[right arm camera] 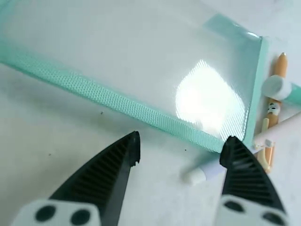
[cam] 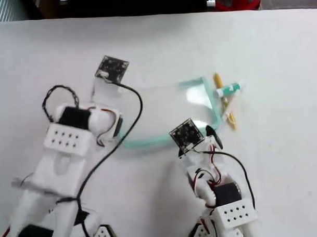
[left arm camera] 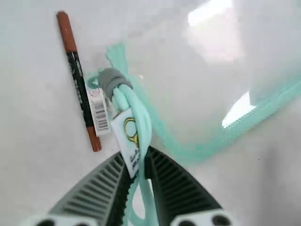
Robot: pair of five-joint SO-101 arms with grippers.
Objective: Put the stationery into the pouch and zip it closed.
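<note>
A clear pouch (cam: 163,110) with mint-green edging lies flat at mid-table. My left gripper (left arm camera: 141,157) is shut on the pouch's mint pull cord (left arm camera: 134,117) and its paper tag, at the pouch's left end (cam: 117,127). A brown and black pen (left arm camera: 80,80) lies on the table just beside that end. My right gripper (right arm camera: 183,143) hangs open over the table by the pouch's near right corner (cam: 214,136), with nothing between its fingers. A yellow pen (cam: 218,81), a teal and white marker (cam: 229,89) and a white pen (right arm camera: 211,169) lie past the pouch's right edge.
The white table (cam: 281,52) is bare to the right and at the back. A black cable (cam: 132,114) from the left arm runs across the pouch's left part. Both arm bases stand at the near edge.
</note>
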